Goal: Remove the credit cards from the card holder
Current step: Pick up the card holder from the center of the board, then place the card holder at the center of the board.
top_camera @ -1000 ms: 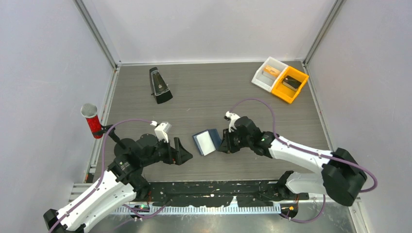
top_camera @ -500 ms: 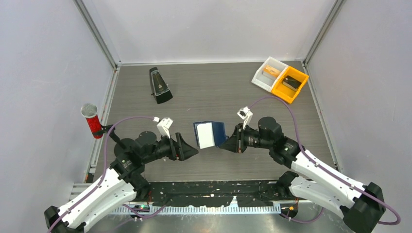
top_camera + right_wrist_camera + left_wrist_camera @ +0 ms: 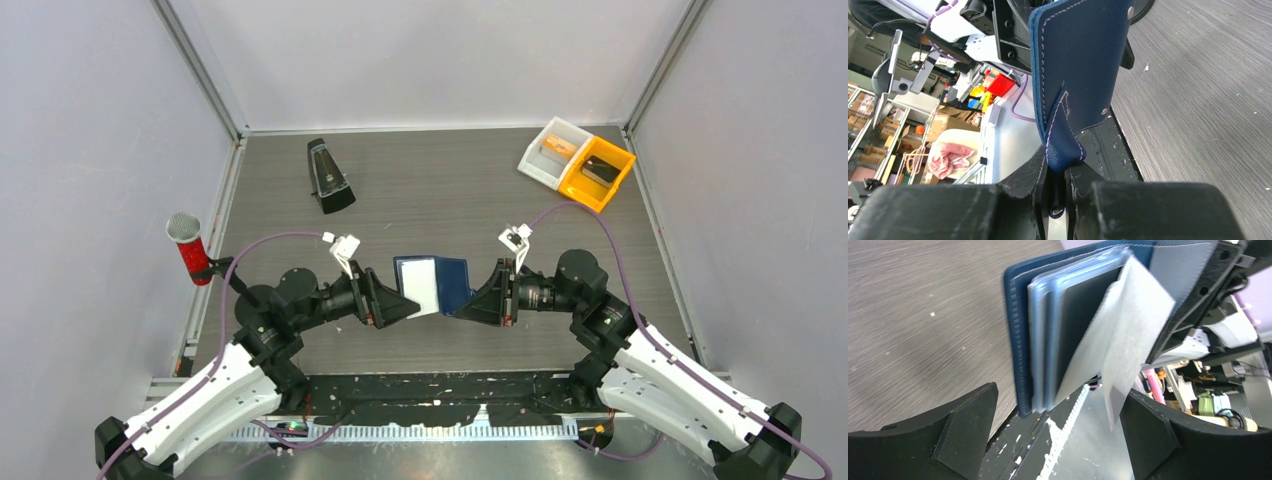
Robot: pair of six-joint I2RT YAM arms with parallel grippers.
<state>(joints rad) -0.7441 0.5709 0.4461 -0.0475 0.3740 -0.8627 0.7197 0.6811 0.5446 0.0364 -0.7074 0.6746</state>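
A grey wood-grain counter (image 3: 450,190) sits inside pale walls with metal corner rails. The card holder (image 3: 452,284) is held open above the counter's near middle, between the two arms. It is navy leather with pale stitching and small metal snap studs (image 3: 1104,111). The right fingers (image 3: 1075,182) are closed on its pointed snap tab (image 3: 1060,142). The left fingers (image 3: 968,430) are spread wide on either side of the card holder's lower end, and I cannot tell whether they touch it. Inside it lie ribbed clear sleeves (image 3: 1040,340) over a dark panel. A whitish, see-through sleeve leaf tilts out of them, its lower corner near one left finger. Its face is blurred, so any print is unreadable. A black pyramid metronome (image 3: 328,175) stands behind and left of the card holder, well apart.
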